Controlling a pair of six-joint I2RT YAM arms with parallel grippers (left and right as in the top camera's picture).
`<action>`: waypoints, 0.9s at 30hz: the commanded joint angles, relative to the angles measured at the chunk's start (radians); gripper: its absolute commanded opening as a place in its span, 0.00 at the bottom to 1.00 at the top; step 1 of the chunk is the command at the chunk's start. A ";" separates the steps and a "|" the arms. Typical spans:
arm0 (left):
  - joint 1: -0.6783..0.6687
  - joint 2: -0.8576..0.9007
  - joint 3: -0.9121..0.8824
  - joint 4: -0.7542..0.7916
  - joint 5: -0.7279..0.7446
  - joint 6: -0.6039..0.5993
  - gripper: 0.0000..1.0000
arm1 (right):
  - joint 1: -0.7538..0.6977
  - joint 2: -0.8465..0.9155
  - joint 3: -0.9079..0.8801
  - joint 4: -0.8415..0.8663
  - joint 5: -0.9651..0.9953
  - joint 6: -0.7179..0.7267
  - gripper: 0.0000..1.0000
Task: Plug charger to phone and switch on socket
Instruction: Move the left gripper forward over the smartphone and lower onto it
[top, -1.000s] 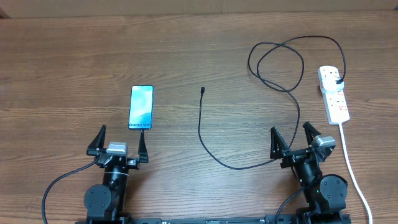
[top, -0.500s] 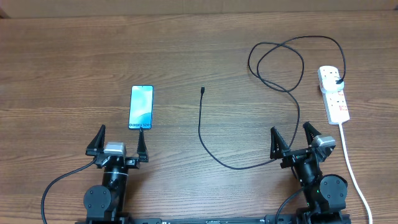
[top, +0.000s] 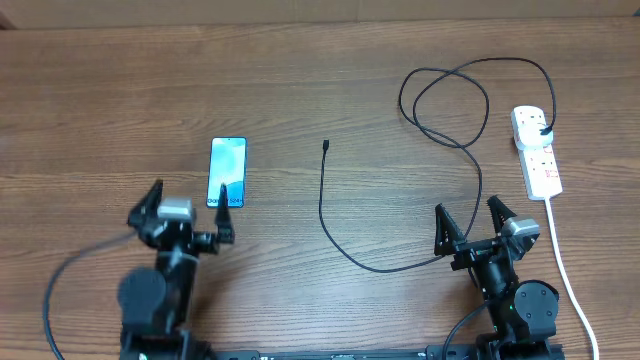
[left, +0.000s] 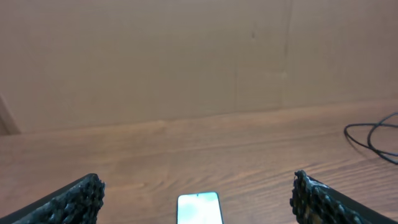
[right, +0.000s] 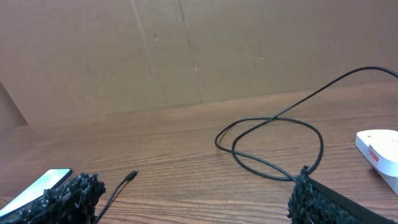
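Overhead, my left hand (top: 189, 190) hovers wide open, empty, at the near end of the phone (top: 227, 165); my right hand (top: 465, 207) is likewise open and empty. Opening approach, I judge: next, reach the left hand over to the phone.

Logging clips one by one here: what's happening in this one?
Nothing is gripped yet. The left hand, open, hovers at the near end of the phone; the right hand is open too. The charger lies loose, its tip apart from the phone, its far end at the socket.
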 joint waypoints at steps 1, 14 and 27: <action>0.004 0.156 0.167 -0.024 0.063 0.045 1.00 | -0.008 -0.012 -0.011 0.005 -0.002 -0.002 1.00; 0.001 0.850 0.972 -0.566 0.247 0.047 1.00 | -0.008 -0.012 -0.011 0.005 -0.002 -0.002 1.00; 0.002 1.225 1.343 -1.025 0.273 0.021 0.99 | -0.008 -0.012 -0.011 0.005 -0.002 -0.002 1.00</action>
